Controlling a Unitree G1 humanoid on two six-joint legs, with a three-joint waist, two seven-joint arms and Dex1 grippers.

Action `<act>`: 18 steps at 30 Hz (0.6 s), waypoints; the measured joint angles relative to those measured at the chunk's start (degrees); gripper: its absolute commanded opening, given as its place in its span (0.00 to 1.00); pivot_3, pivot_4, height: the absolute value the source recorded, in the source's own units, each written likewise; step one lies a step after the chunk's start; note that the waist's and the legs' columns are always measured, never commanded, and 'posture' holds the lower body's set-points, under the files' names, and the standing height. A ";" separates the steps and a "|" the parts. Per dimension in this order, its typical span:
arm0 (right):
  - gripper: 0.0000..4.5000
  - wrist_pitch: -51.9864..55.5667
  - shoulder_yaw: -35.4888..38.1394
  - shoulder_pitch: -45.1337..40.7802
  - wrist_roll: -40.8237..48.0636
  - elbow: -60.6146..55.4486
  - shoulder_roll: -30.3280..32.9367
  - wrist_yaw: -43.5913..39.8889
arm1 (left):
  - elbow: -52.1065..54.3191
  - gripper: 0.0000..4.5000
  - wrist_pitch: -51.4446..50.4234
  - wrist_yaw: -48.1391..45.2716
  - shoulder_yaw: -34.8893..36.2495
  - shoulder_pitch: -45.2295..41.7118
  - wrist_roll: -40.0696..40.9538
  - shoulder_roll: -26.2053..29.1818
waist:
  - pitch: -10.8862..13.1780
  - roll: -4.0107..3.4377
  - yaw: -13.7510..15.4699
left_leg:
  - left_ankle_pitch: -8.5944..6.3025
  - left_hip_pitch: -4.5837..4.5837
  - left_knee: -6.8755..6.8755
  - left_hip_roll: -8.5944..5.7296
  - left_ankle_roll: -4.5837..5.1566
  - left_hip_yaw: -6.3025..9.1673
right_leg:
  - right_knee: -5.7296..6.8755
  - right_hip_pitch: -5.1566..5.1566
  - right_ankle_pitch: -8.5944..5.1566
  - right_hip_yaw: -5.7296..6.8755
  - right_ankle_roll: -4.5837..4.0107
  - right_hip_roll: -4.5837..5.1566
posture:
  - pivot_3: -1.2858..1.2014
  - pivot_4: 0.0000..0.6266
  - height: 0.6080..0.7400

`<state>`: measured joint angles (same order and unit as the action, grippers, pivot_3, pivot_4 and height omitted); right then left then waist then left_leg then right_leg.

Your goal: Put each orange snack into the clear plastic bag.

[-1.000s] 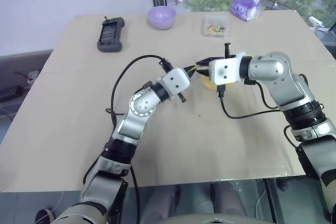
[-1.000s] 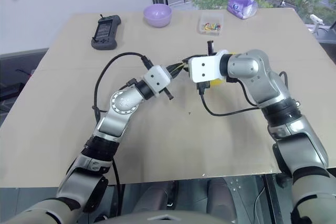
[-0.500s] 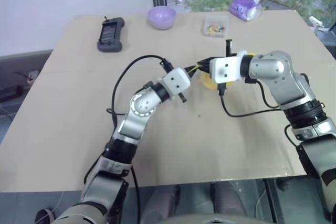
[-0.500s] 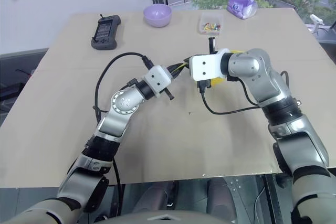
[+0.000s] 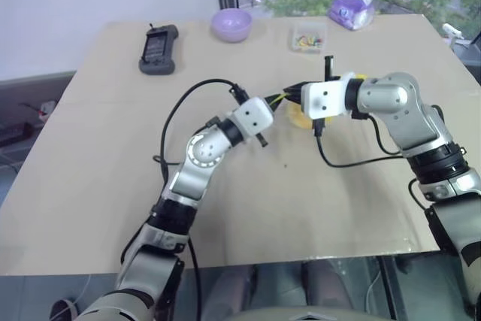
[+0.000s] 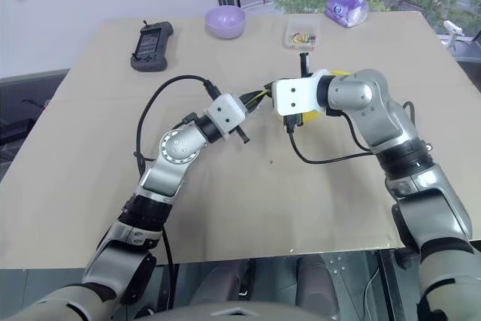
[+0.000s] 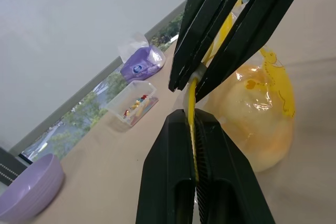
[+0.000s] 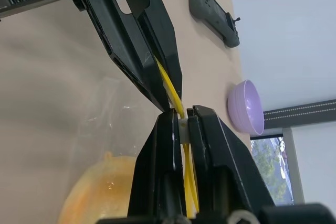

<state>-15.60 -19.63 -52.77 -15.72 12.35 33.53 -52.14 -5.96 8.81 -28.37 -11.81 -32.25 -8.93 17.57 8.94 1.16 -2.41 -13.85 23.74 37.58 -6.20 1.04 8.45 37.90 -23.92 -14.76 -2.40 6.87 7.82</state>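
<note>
Both arms are met over the middle of the tan table (image 5: 90, 186), fingertips nearly nose to nose.

The left gripper (image 7: 192, 121) is clamped on the yellow seal strip (image 7: 191, 109) of the clear plastic bag (image 7: 273, 85); in the left wrist view its two black fingers are seen pressed together with the strip pinched between them. The right gripper (image 8: 181, 121) is likewise closed on the same strip, a short way along it from the left one, its fingers held slightly apart by the small pale slider on the yellow band. The two sets of fingertips are almost touching.

The orange snack (image 7: 254, 121) is seen inside the bag, below the pinched strip, domed and glossy behind the crinkled film. A yellow printed patch (image 7: 273, 80) is visible on the bag's wall, over the snack. From the head views, the bag and snack are mostly hidden behind the right wrist; a yellow edge (image 5: 297, 116) is glimpsed between the two wrists, on the table.

At the far side of the table, well apart from the arms, are noted: a dark handheld controller (image 5: 158, 49) to the left, a lilac bowl (image 5: 231, 24), a small clear box of colourful bits (image 5: 309, 37), and a purple tissue pack (image 5: 351, 11) by the window.
</note>
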 measured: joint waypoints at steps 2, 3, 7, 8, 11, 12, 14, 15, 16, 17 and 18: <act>0.04 -0.02 0.00 0.00 -0.10 0.00 0.29 0.00 | 0.00 0.00 0.03 0.05 -0.08 -0.05 -0.09 -0.03 | 0.00 0.00 0.01 | 0.00 0.00 0.00 0.00 0.00 0.00 | 0.00 0.00 0.00 0.00 0.00 0.00 | 0.52 0.24 1.00; 0.04 -0.04 -0.01 0.00 -0.12 -0.01 0.60 0.00 | 0.00 0.00 0.08 0.10 -0.14 -0.11 -0.30 -0.03 | 0.00 0.00 0.02 | 0.00 0.00 0.00 0.00 0.00 0.00 | 0.00 0.00 0.00 0.00 0.00 0.00 | 0.52 0.24 1.00; 0.04 0.33 0.01 0.01 -0.67 0.10 3.15 0.18 | -0.69 0.00 0.59 1.26 -0.23 -0.56 -1.88 0.37 | 0.00 0.00 0.04 | 0.00 0.00 0.01 -0.01 0.00 0.00 | 0.00 0.00 0.00 0.00 0.00 0.00 | 0.52 0.24 1.00; 0.04 0.53 0.03 0.01 -0.88 0.24 3.78 0.31 | -1.25 0.00 0.71 1.68 -0.23 -1.01 -2.32 0.58 | 0.00 0.00 0.06 | 0.00 0.00 0.01 -0.01 0.00 0.00 | 0.01 0.00 0.00 0.00 0.00 0.00 | 0.52 0.24 1.00; 0.04 1.34 0.33 0.05 -1.07 0.57 5.58 1.04 | -2.74 0.00 1.37 3.71 -0.10 -2.32 -3.57 1.48 | 0.00 0.00 0.03 | 0.00 0.00 0.01 -0.01 0.00 -0.02 | 0.01 0.00 0.00 -0.01 0.00 0.00 | 0.52 0.24 1.00; 0.04 1.58 0.44 0.07 -1.08 0.62 5.92 1.18 | -3.02 0.00 1.58 4.14 -0.05 -2.55 -3.90 1.65 | 0.00 0.00 0.03 | 0.00 0.00 0.01 -0.01 0.00 -0.02 | 0.00 0.00 0.00 -0.01 0.00 0.00 | 0.52 0.24 1.00; 0.04 1.85 0.57 0.22 -1.10 0.75 7.41 1.49 | -4.38 0.00 1.96 5.79 0.02 -3.30 -4.86 2.41 | 0.00 0.00 0.05 | 0.00 0.00 0.01 -0.01 0.00 -0.01 | 0.00 0.00 0.00 0.00 0.00 0.00 | 0.52 0.24 1.00; 0.04 2.12 0.64 0.39 -1.10 0.85 8.30 1.58 | -5.02 0.00 2.14 6.64 0.08 -3.67 -5.26 2.76 | 0.00 0.00 0.06 | 0.00 0.00 0.01 -0.01 0.00 -0.02 | 0.01 0.00 0.00 -0.01 0.00 0.00 | 0.52 0.24 1.00; 0.04 2.43 0.88 0.62 -1.09 0.92 8.73 1.66 | -5.30 0.00 2.28 7.15 0.11 -3.75 -5.48 2.89 | 0.00 0.00 0.05 | 0.00 0.00 0.01 -0.01 0.00 -0.02 | 0.00 0.00 0.00 -0.01 0.00 0.00 | 0.52 0.24 1.00; 0.04 2.87 1.19 1.02 -1.04 0.97 9.23 1.82 | -5.88 0.00 2.42 7.63 0.11 -3.87 -5.55 2.91 | 0.00 0.00 0.05 | 0.00 0.00 0.01 -0.02 0.00 -0.02 | 0.00 0.00 0.00 -0.01 0.00 0.01 | 0.52 0.24 1.00; 0.04 2.98 1.45 1.36 -1.03 0.98 9.62 1.87 | -6.12 0.00 2.43 7.88 0.11 -3.88 -5.55 2.92 | 0.00 0.00 0.04 | 0.00 0.00 0.01 -0.02 0.00 -0.02 | 0.01 0.00 0.00 -0.01 0.00 0.01 | 0.52 0.24 1.00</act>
<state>-12.62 -18.18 -51.41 -16.75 13.33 43.14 -50.28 -12.08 11.24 -20.49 -11.69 -36.14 -14.48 20.49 8.94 1.16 -2.36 -13.85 23.75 37.58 -6.22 1.04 8.43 37.91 -23.92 -14.76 -2.41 6.87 7.83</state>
